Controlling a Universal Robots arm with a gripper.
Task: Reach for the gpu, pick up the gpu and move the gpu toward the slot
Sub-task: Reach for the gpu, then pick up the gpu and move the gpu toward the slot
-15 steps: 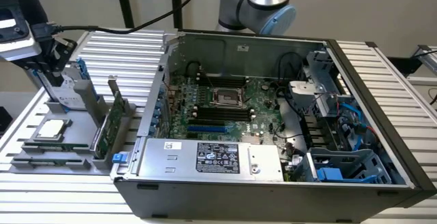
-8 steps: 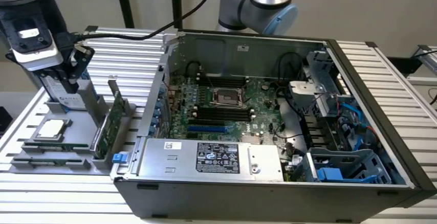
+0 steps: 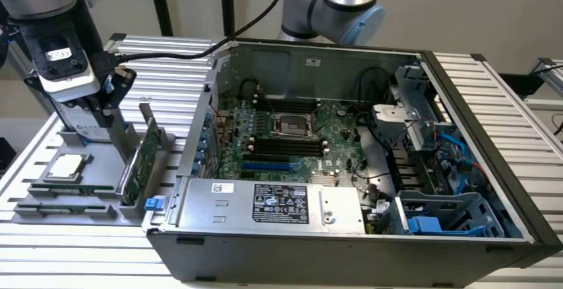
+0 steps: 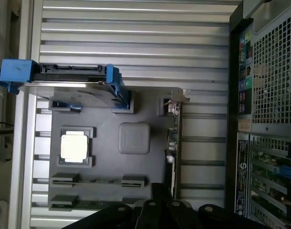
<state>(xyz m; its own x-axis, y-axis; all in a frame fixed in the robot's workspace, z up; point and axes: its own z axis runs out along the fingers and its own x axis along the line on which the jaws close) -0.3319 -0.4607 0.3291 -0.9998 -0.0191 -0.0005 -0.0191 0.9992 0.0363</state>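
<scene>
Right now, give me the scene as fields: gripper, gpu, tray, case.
gripper: jaws shut, holding nothing, over the tray near the gpu
gpu: standing on edge in the tray, seated, not gripped
tray: gray, also holds a hard drive with blue rails, a cpu and memory sticks
case: open, motherboard exposed, beside the tray on the exterior view's right
</scene>
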